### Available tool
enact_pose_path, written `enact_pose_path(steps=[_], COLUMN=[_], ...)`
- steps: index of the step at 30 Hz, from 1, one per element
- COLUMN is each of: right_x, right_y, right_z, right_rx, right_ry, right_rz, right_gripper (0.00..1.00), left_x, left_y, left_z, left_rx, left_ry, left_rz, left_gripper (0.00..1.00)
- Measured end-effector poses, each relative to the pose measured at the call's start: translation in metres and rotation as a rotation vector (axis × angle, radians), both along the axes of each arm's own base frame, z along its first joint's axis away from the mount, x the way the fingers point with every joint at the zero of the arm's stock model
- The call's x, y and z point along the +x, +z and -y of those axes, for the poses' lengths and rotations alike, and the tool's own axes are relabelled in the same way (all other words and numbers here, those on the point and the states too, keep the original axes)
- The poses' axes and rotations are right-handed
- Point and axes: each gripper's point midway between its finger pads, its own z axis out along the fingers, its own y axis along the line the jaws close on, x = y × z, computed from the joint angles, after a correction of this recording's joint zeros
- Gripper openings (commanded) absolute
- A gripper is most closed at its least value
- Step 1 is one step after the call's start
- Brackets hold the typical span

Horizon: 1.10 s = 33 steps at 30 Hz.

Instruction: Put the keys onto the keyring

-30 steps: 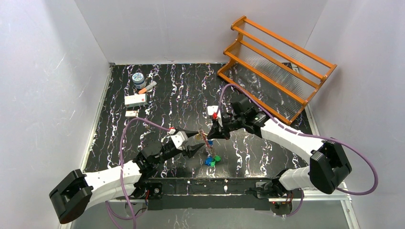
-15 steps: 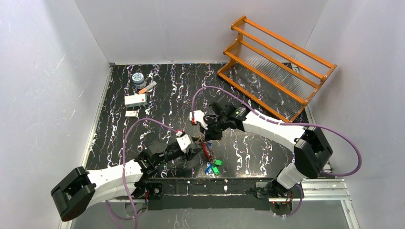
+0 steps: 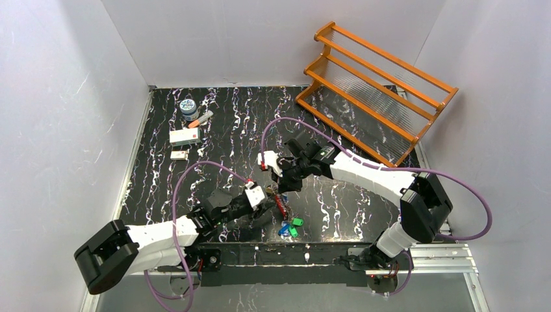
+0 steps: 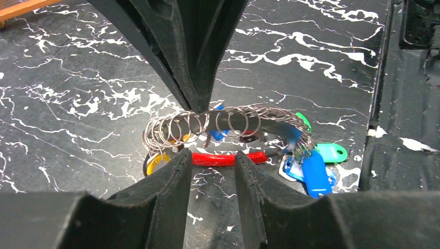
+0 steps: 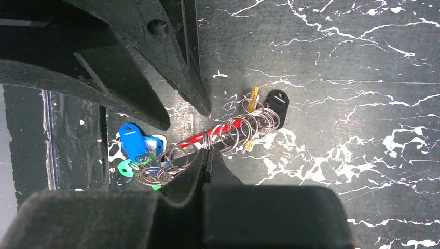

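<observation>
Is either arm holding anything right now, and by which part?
The right gripper is shut on the keyring, pinching its wire loops about midway along the row. The left gripper holds nothing; its fingers stand apart.

The right gripper [image 5: 208,155] now sits lower, and the keyring [image 4: 228,122] hangs lower. The left gripper [image 4: 211,161] stands closer in, its jaws narrower.

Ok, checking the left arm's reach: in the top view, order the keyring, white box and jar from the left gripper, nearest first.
1. keyring, right at the left gripper, front centre.
2. white box, left side.
3. jar, back left, beyond the box.
</observation>
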Motion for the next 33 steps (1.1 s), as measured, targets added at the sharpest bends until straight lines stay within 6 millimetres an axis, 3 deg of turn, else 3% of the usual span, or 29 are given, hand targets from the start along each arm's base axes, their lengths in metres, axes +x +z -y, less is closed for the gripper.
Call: enact_pose_path(steps=[15,21,29,31,33], right_x=[-0.005,-0.005,-0.006,-0.007,-0.007], right_y=[0.001,0.001,0.002,0.003,0.005], right_z=[-0.003,-0.002,-0.001,-0.002,-0.002], right_rx=[0.011,0.009,0.027,0.043,0.067], right_ry=[0.02,0.022,0.026,0.027,0.025], right_rz=[-0.009,-0.003,0.004,0.013,0.028], right_gripper=[0.01,0.01,0.02,0.05,0.2], left_x=[0.017,0.019,0.022,0.022,0.022], left_y=[0.008,0.008,0.01,0.012,0.014], left_z=[0.014,0.017,0.015,0.012,0.011], left_rx=[-0.001,-0.002,-0.005,-0.01,-0.018], left_ry=[0.022,0.023,0.045,0.054,0.059], left_rz=[0.021,0.013,0.025,0.033,0.039], left_gripper=[0.18,0.0,0.0,0.0,0.0])
